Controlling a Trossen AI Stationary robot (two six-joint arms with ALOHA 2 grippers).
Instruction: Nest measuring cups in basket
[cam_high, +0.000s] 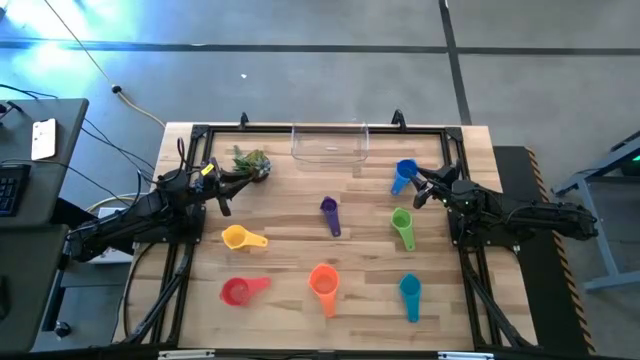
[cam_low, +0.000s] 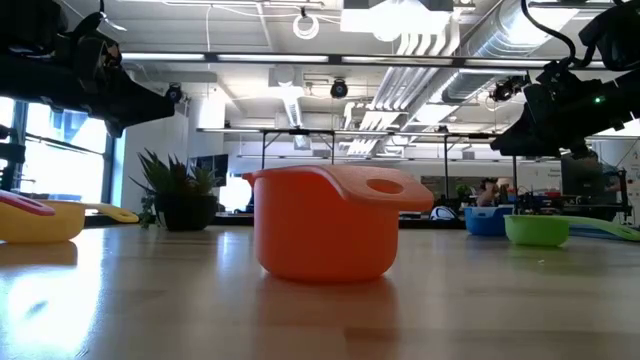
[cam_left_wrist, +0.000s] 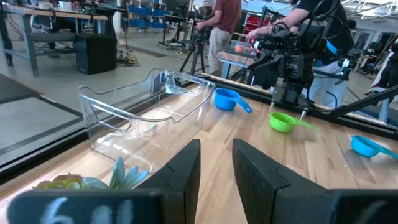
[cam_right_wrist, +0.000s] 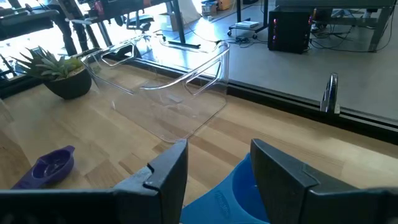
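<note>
Seven measuring cups lie spread on the wooden table: blue (cam_high: 403, 175), purple (cam_high: 330, 213), green (cam_high: 402, 226), yellow (cam_high: 240, 238), red (cam_high: 238, 290), orange (cam_high: 324, 283) and teal (cam_high: 410, 292). The clear basket (cam_high: 330, 142) stands at the middle of the far edge with nothing in it. My right gripper (cam_high: 418, 190) is open just right of the blue cup; in the right wrist view the blue cup (cam_right_wrist: 239, 193) shows low between its fingers (cam_right_wrist: 168, 168). My left gripper (cam_high: 228, 188) is open and waits beside the small plant (cam_high: 252, 163).
The potted plant (cam_left_wrist: 74, 183) sits at the far left of the table, close to the left gripper. A black frame (cam_high: 200, 130) rims the table. The orange cup (cam_low: 330, 230) stands mouth up near the near edge. People stand in the room beyond the table.
</note>
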